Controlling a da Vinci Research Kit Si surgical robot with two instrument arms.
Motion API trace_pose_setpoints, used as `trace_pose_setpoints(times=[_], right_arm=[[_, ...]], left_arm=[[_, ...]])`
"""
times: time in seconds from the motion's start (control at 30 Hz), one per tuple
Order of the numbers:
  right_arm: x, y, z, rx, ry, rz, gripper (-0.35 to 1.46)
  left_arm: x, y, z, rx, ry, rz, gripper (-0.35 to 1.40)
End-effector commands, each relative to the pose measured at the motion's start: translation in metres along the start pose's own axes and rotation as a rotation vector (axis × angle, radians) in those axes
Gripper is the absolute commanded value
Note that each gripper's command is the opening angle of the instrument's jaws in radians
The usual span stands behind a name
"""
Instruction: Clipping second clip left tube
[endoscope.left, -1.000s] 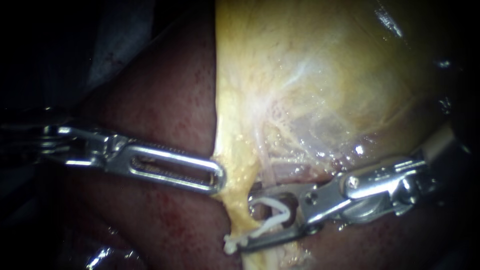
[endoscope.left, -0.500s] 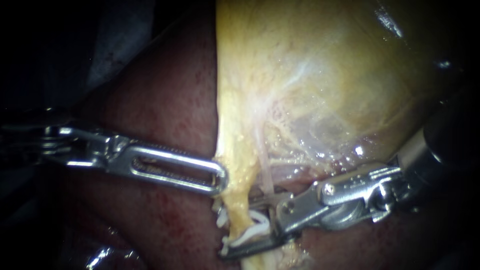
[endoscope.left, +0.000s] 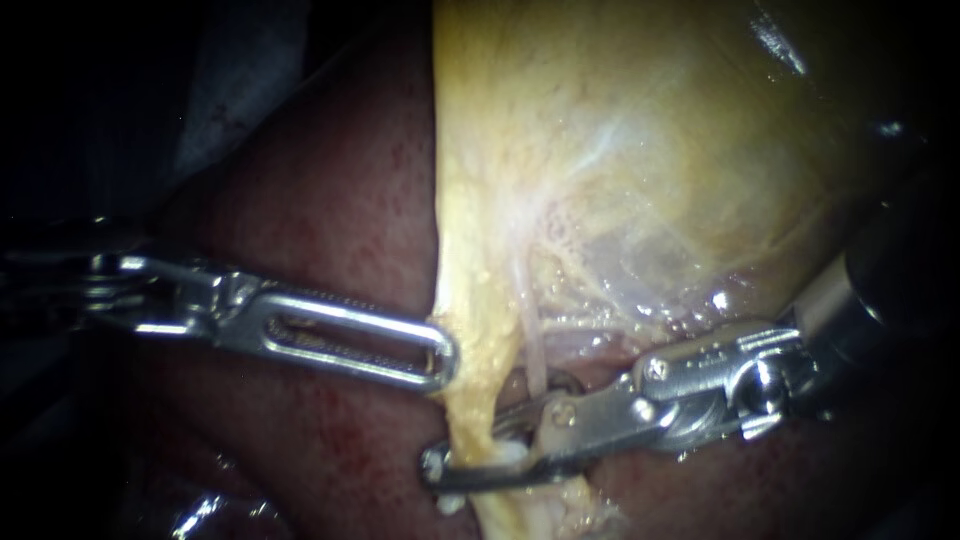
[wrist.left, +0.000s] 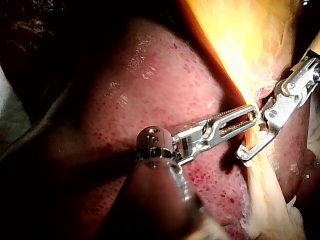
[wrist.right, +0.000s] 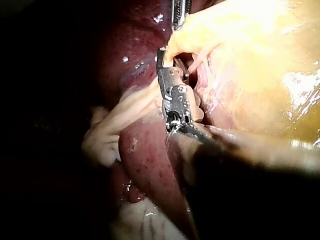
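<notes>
Dark red liver (endoscope.left: 340, 200) behind. Left instrument (endoscope.left: 445, 362) jaws clamped on gallbladder (endoscope.left: 600, 150) edge. Right instrument (endoscope.left: 470, 447) jaws narrow, carrying clip (endoscope.left: 512, 455), straddling left tube (endoscope.left: 478, 415). Likely risks: incomplete encirclement, neighbouring tissue caught, clip slipping on loss of traction.

Left instrument (endoscope.left: 440, 358): bright steel, long rounded tip with an oblong slot, ribbed hinge block behind.
Right instrument (endoscope.left: 470, 450): polished steel, two round screw heads, dark shaft behind a silver collar.
</notes>
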Motion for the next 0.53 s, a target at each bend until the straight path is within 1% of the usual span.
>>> trace_pose_setpoints(times=[0.03, 0.53], right_arm=[[0.0000, 0.0000, 0.0000, 0.006, -0.001, -0.003, -0.33], [-0.0001, 0.0001, -0.0001, 0.013, -0.004, 0.004, -0.33]], left_arm=[[0.0000, 0.0000, 0.0000, 0.000, 0.000, 0.000, -0.35], [0.0000, 0.0001, 0.0002, 0.001, 0.001, 0.000, -0.35]])
